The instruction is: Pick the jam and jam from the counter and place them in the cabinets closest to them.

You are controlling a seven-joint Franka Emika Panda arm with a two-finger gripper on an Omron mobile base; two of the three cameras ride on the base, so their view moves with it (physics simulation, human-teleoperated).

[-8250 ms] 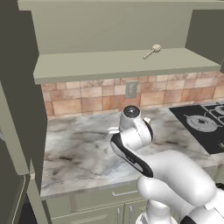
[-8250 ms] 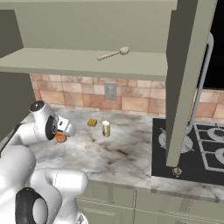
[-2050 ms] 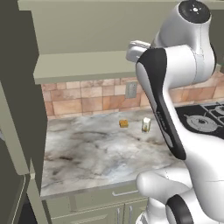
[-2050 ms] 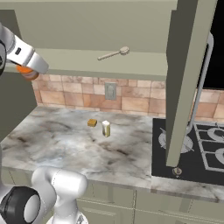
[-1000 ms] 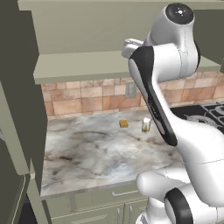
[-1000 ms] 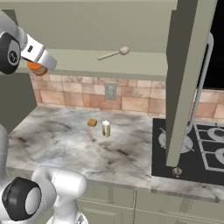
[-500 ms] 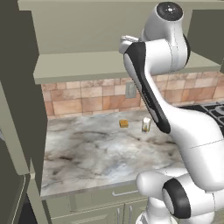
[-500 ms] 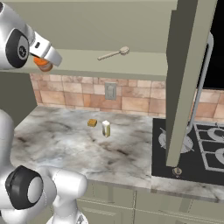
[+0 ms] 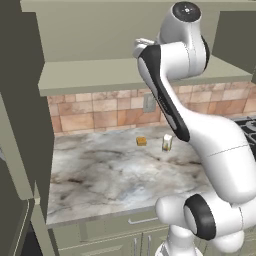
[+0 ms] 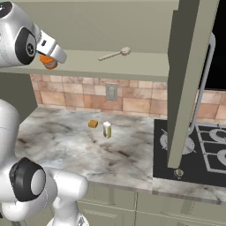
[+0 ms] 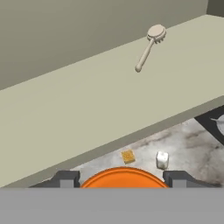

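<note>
Above the open cabinet's shelf (image 10: 132,66), near its front edge, my end effector (image 10: 49,60) hung with its two fingers (image 11: 65,179) clamped on either side of an orange jam (image 10: 47,62) jar. From the hand camera the jam's round orange top (image 11: 122,178) sat between the dark fingertips, with the pale shelf spreading out beyond it. Whether the jar's base touched the shelf I could not tell.

Farther along the same shelf, well apart from my end effector, lay a pale brush (image 11: 148,44) with a round head, its handle pointing back toward the front edge.

Below, on the worktop (image 9: 105,175), a small orange-brown block (image 9: 142,141) and a small pale upright container (image 9: 167,143) stood near each other, close to the tiled wall (image 10: 132,99). An outlet (image 10: 111,92) was set in the tiles above them. A dark stove (image 10: 207,154) adjoined the worktop on the right, and the open cabinet door (image 10: 190,84) with its silver handle hung over it. My white arm (image 9: 170,95) rose from the base and bent at the shelf's height.
</note>
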